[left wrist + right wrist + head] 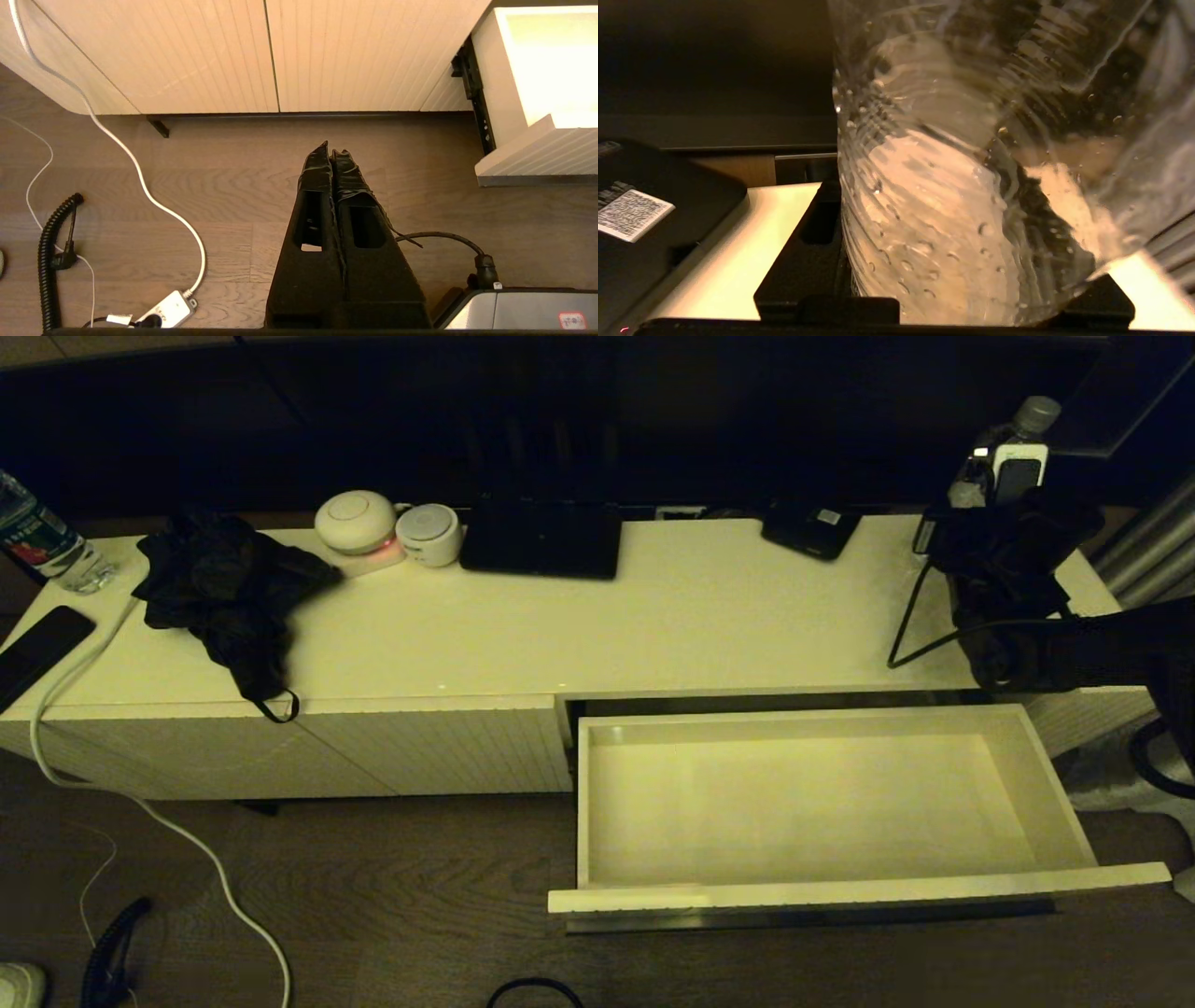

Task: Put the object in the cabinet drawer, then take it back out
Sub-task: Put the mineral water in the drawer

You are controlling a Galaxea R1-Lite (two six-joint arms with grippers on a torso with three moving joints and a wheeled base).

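The clear water bottle with its grey cap stands upright over the far right end of the cabinet. My right gripper is shut on its body. In the right wrist view the bottle fills the space between the black fingers. The gripper hides its base, so I cannot tell whether it rests on the top. The cabinet drawer is pulled fully out at the right, its pale inside bare. My left gripper hangs shut and empty over the wooden floor, before the ribbed cabinet front.
On the top lie a black cloth, two round white devices, a black box and a flat black device. A green-and-red labelled bottle and a phone sit far left. A white cable runs to the floor.
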